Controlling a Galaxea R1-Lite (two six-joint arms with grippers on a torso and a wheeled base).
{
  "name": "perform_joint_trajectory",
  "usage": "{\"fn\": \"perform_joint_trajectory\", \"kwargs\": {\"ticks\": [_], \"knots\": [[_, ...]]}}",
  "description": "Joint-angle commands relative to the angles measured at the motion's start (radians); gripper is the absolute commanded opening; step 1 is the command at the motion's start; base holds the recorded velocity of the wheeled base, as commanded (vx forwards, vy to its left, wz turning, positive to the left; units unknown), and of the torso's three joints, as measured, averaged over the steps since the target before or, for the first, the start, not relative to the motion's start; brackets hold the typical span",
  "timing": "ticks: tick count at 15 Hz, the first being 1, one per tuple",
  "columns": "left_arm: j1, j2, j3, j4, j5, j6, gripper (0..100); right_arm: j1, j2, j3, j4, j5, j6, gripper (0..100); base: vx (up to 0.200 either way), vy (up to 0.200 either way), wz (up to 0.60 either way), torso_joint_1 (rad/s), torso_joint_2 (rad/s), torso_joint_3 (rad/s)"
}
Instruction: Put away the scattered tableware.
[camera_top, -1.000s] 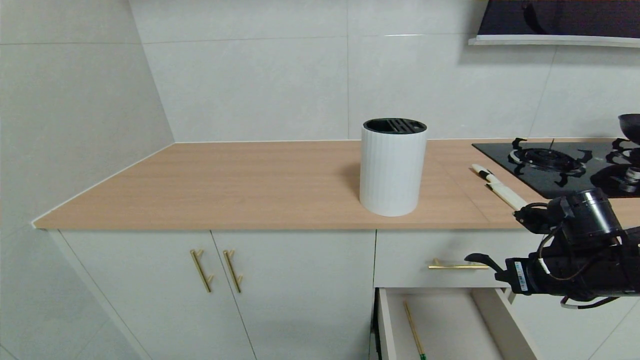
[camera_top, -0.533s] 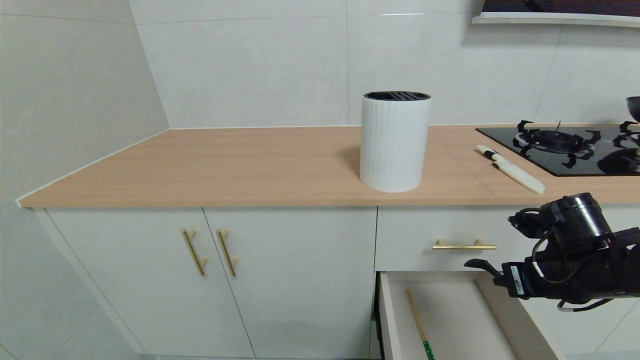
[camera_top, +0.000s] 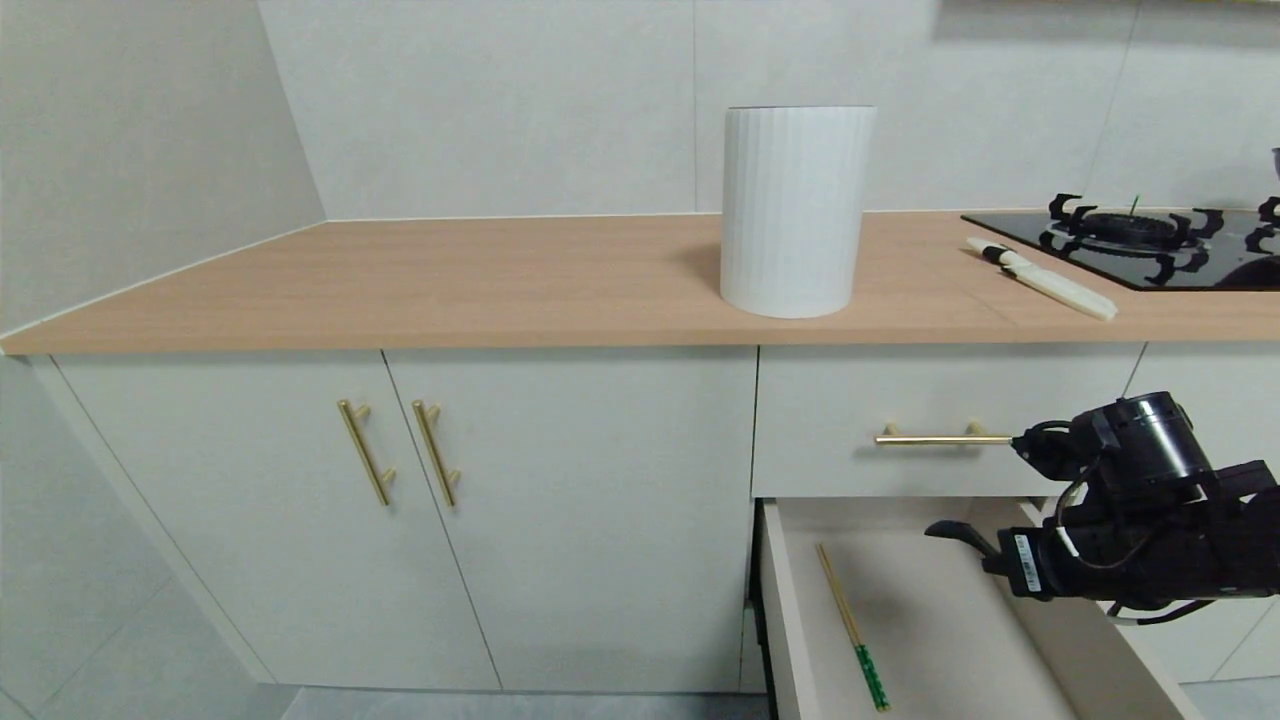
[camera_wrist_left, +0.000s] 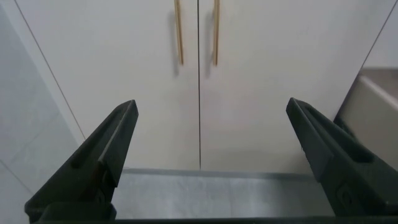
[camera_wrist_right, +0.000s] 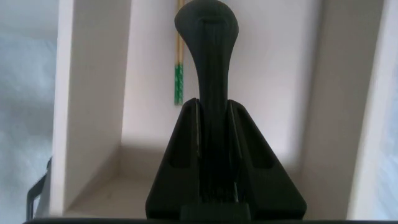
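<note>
**Chopsticks stowed, knife waiting on the counter**

We are hanging the right gripper (camera_top: 958, 534) over the right side of the open drawer (camera_top: 775, 600), its fingers closed on the handle of a black spoon-like utensil. The chopsticks (camera_top: 850, 640) are lying flat on the drawer floor, close to its left wall and pointing near to far. So we are judging that part of the job done. The knife (camera_top: 1040, 280) is lying on the counter (camera_top: 450, 280), between the white ribbed holder (camera_top: 795, 210) and the stove (camera_top: 1130, 235), well apart from both grippers. We are taking it as the next piece to put away.

The left gripper (camera_wrist_left: 211, 155) is hanging low with its fingers spread wide and empty, facing the cabinet doors (camera_wrist_left: 199, 81).

For the next move we are expecting to lower the black utensil into the drawer and let it go. The brass handle (camera_top: 940, 438) of the shut drawer above is sitting just beside the wrist, so the arm is probably needing to back toward us before rising. The knife is resting near the counter's front edge, with bare wood on both sides, and that is leaving room for a grasp from above. Left of the holder, the counter is offering wide open space.
</note>
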Motion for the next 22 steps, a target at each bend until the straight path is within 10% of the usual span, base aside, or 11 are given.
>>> {"fn": "perform_joint_trajectory", "kwargs": {"ticks": [1,22], "knots": [[0.000,0.000,0.000,0.000,0.001,0.000,100,0.001,0.009,0.015,-0.010,0.001,-0.001,0,0.000,0.000,0.00,-0.110,0.44,0.339],[0.000,0.000,0.000,0.000,0.001,0.000,100,0.015,0.498,0.073,-0.484,-0.076,0.038,0,0.000,0.000,0.00,-0.007,0.04,0.027]]}}
